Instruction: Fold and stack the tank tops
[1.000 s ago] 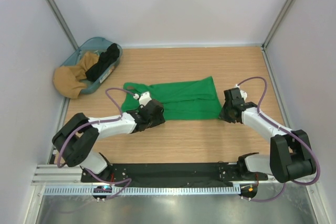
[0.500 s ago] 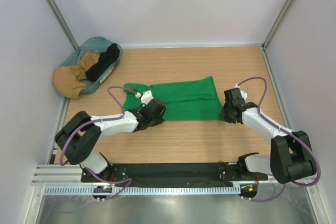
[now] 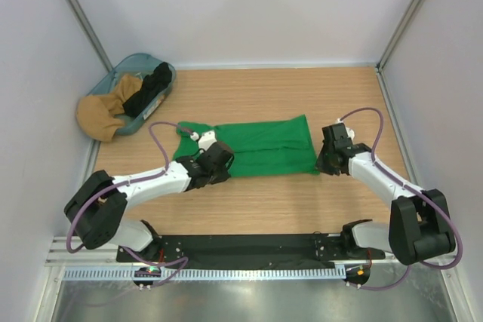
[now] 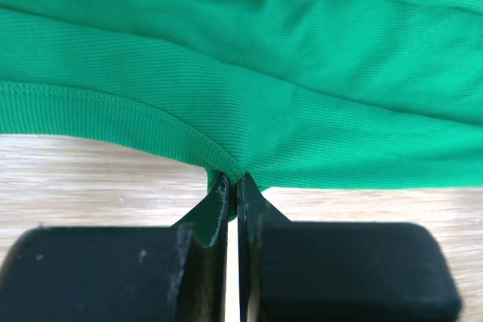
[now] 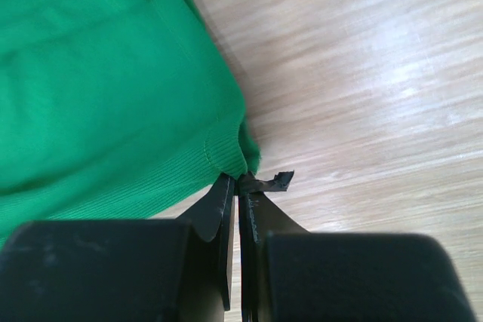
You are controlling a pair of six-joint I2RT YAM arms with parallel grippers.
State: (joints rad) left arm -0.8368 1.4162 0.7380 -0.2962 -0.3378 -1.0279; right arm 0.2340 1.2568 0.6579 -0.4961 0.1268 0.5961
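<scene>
green top is lying flat on table, long axis running left to right, fabric stretching away from both pincers, left gripper pinching its near-left hem, right gripper pinching its near-right corner, black top sitting in far-left basket.

Bright, even light fills the top view, with soft shadows. Glare streaks the desk in the right wrist view; both wrist views look slightly soft.
</scene>
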